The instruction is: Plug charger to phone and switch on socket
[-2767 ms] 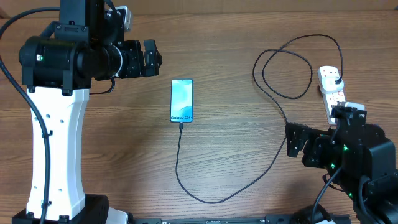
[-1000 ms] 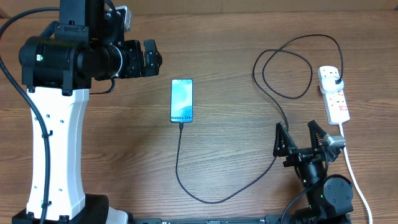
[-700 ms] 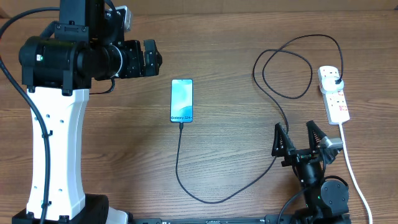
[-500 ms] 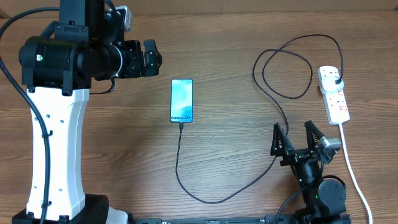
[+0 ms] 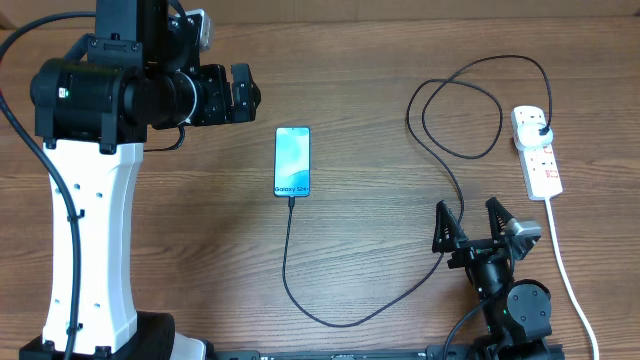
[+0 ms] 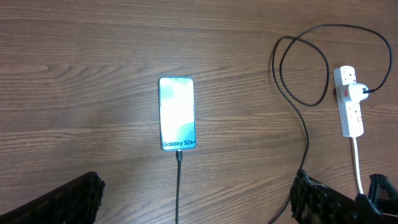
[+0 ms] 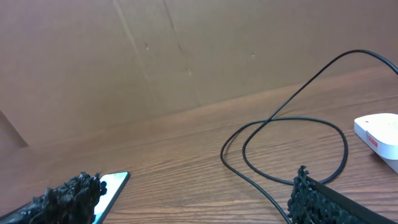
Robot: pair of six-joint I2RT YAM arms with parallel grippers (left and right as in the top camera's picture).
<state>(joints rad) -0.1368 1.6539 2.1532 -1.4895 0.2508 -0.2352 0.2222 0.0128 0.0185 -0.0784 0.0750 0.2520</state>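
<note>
The phone (image 5: 292, 161) lies flat mid-table with its blue-white screen up, also in the left wrist view (image 6: 177, 113) and at the edge of the right wrist view (image 7: 112, 184). The charger (image 5: 288, 262), a thin black cable, has its tip in the phone's near short edge; it curves right, loops, and ends at a white plug (image 5: 541, 129) seated in the socket. The socket (image 5: 540, 164) is a white strip at the right. My left gripper (image 5: 245, 92) hangs open high above the table, left of the phone. My right gripper (image 5: 470, 224) stands open and empty near the front edge, below the socket.
The socket's thick white cord (image 5: 563, 265) runs toward the front edge just right of my right gripper. The charger's loop (image 5: 460, 110) lies between phone and socket. My left arm's white column (image 5: 90, 240) fills the left side. A brown board (image 7: 155, 56) backs the table.
My right arm has drawn back from beside the socket toward the front edge, sliding a little left over the last second. Left arm, phone and cable are unmoved.
</note>
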